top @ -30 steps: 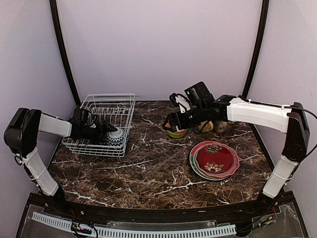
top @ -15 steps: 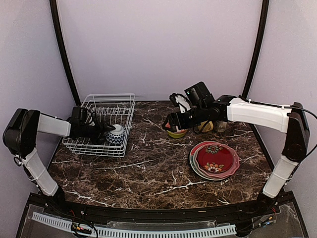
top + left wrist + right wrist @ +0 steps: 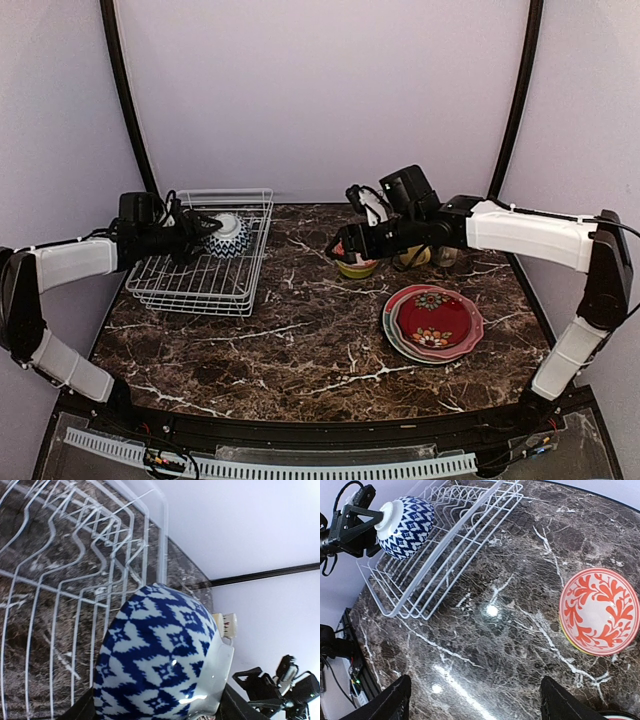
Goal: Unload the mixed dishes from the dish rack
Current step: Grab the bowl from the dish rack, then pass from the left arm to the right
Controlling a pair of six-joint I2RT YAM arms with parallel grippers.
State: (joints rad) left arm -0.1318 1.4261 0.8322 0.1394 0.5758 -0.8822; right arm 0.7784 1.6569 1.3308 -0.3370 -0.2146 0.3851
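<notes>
**Left claw grips blue bowl over the rack; right claw hangs open**

The left claw [image 3: 207,228] is clenched across the depth of the blue bowl [image 3: 230,235]. One finger is on its white foot, as the right wrist view shows. The bowl is upside down in the grip, mouth down and foot up. It hangs clear of the wires, above the far half of the rack [image 3: 190,285]. In the left wrist view its blue-and-white pattern fills the foreground, with the rack's tines and the table [image 3: 300,350] beneath. No other dish shows in the rack.

The right claw [image 3: 343,247] is released, its fingers [image 3: 395,700] spread wide with nothing between them. It hovers just above and to the left of the red-and-white bowl [image 3: 599,611], not touching it. That bowl sits nested in a lime bowl [image 3: 566,636], of which only a thin edge shows, on the table right of the rack.

Nearer the front right, red floral plates [image 3: 432,322] lie stacked flat. Behind the right arm stand a yellow mug [image 3: 415,257] and another mug [image 3: 446,255], both partly hidden.
</notes>
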